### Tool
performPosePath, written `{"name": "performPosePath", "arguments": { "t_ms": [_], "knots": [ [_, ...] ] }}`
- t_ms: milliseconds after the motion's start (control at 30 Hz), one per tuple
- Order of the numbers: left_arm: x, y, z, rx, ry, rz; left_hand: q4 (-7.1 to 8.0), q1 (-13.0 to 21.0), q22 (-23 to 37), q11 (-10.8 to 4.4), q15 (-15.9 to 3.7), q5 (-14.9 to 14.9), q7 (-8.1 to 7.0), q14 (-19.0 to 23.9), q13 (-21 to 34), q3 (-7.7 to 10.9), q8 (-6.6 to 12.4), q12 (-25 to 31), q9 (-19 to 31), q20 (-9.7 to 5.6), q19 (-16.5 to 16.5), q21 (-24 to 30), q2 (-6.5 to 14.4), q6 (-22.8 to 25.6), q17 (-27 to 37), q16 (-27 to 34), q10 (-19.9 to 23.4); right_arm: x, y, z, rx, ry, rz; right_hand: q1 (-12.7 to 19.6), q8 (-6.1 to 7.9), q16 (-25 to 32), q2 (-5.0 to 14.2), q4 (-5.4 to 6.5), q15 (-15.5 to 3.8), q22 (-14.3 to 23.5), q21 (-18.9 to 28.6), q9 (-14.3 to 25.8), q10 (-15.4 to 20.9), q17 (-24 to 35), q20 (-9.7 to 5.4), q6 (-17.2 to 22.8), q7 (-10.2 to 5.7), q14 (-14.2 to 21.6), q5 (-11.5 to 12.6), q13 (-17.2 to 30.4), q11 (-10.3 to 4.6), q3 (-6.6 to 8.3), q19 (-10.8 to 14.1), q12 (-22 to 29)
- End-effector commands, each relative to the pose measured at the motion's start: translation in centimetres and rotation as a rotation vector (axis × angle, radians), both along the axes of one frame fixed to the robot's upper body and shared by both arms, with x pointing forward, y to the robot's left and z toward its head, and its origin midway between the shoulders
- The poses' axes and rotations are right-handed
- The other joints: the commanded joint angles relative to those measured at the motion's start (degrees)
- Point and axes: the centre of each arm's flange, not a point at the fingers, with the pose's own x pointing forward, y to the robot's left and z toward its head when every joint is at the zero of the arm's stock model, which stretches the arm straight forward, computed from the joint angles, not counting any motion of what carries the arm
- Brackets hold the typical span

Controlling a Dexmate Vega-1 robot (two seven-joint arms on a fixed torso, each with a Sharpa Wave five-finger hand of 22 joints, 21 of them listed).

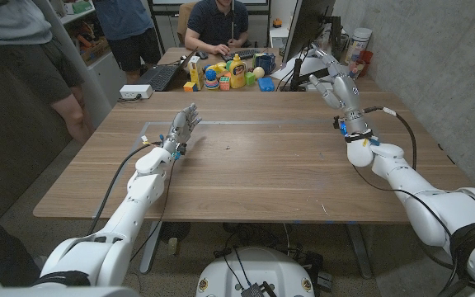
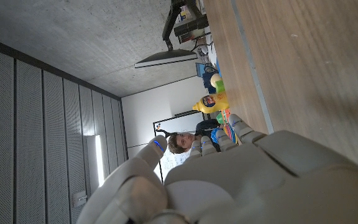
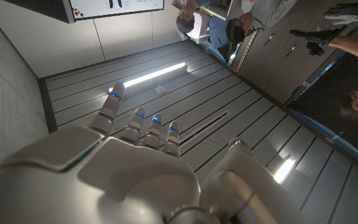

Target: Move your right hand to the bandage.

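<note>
**A:** Start at the right hand (image 1: 335, 82). How does it sit?

**B:** It is raised above the far right part of the wooden table (image 1: 262, 177), close to the dark monitor (image 1: 308, 25). It touches nothing. Its fingers (image 3: 140, 127) are apart and stretched out with nothing between them. In the right wrist view they point up at a slatted ceiling with strip lights.

**A:** And the bandage, relative to that hand?

**B:** I cannot tell. Nothing I can read as a bandage lies by the hand, and the wood beneath it is bare. The open tabletop has grey tape lines, small pale marks and a tiny dark speck (image 1: 227, 148) near the middle. It is well apart from the right hand, toward the robot's left, and too small to name.

**A:** What else is out there?

**B:** At the table's far edge is a cluster of colourful toys (image 1: 214, 80) with a yellow mustard bottle (image 1: 237, 73) among them. It lies to the left of the right hand and apart from it. If the bandage is in that cluster, it is too small to pick out. A black keyboard (image 1: 159, 77) sits further left, and a seated person (image 1: 217, 25) is behind the toys.

**A:** The left hand?

**B:** The left hand (image 1: 183, 125) stands over the table's left half, fingers stretched out roughly level toward the far edge, holding nothing.
</note>
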Motion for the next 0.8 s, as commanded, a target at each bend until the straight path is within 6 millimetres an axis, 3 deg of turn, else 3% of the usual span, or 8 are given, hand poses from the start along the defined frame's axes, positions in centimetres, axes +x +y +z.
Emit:
{"name": "performPosePath", "arguments": {
  "t_ms": [33, 300, 633, 800],
  "knots": [
    [0.4, -0.8, 0.3, 0.016, -0.010, -0.013, -0.25, -0.28, 0.21, -0.13, -0.79, 0.22, -0.47, -0.57, 0.13, 0.25, 0.13, 0.14, 0.13, -0.46, -0.12, -0.16, 5.69, -3.25, -0.05, 0.50, -0.30, 1.8, -2.9, 1.0, -0.012, -0.028, -0.301, -0.39, -0.12, -0.69, -0.22, 0.33, 0.41, 0.10, -1.96, 0.35, -2.41, 0.34, 0.15, -2.68, 0.09, -2.45, -0.09, 0.26, 0.13, -0.65, -2.59, -0.21],
    [0.7, -0.9, 0.5, 0.020, -0.011, -0.021, -0.30, -0.29, 0.22, -0.09, -0.75, 0.23, -0.47, -0.58, 0.13, 0.24, 0.14, 0.13, 0.13, -0.50, -0.13, -0.27, 5.69, -3.24, -0.10, 0.50, -0.33, 2.9, -5.2, 1.9, 0.016, -0.021, -0.477, -0.64, 0.33, -0.16, -0.28, 0.47, 0.49, 0.14, -2.61, 0.39, -1.88, 0.38, 0.13, -2.41, -0.04, -1.53, -0.16, 0.30, 0.29, -0.96, -3.04, 0.28],
    [0.9, -0.7, 0.3, 0.018, -0.013, -0.024, -0.39, -0.27, 0.22, -0.06, -0.80, 0.24, -0.39, -0.58, 0.12, 0.24, 0.12, 0.06, 0.13, -0.52, -0.15, -0.43, 5.67, -3.31, -0.17, 0.49, -0.48, 4.4, -7.7, 2.5, -0.042, 0.017, -0.646, -1.04, 1.33, 0.25, -0.83, 0.59, 0.43, 0.26, -2.73, 0.41, -1.18, 0.39, 0.01, -0.40, -0.75, -0.66, -0.32, 0.34, 0.43, -1.67, -1.45, 0.77],
    [0.9, -0.6, 0.2, 0.018, -0.011, -0.024, -0.43, -0.25, 0.22, -0.02, -0.80, 0.24, -0.42, -0.58, 0.12, 0.24, 0.13, 0.07, 0.13, -0.51, -0.11, -0.50, 5.67, -3.28, -0.20, 0.49, -0.47, 5.1, -9.0, 2.1, -0.057, 0.058, -0.723, -1.13, 1.02, 0.08, -1.03, 0.60, 0.51, 0.28, -2.88, 0.40, -1.95, 0.39, 0.04, -1.19, -1.15, -1.16, -0.38, 0.35, 0.25, -1.97, -0.73, 0.55]
  ]
}}
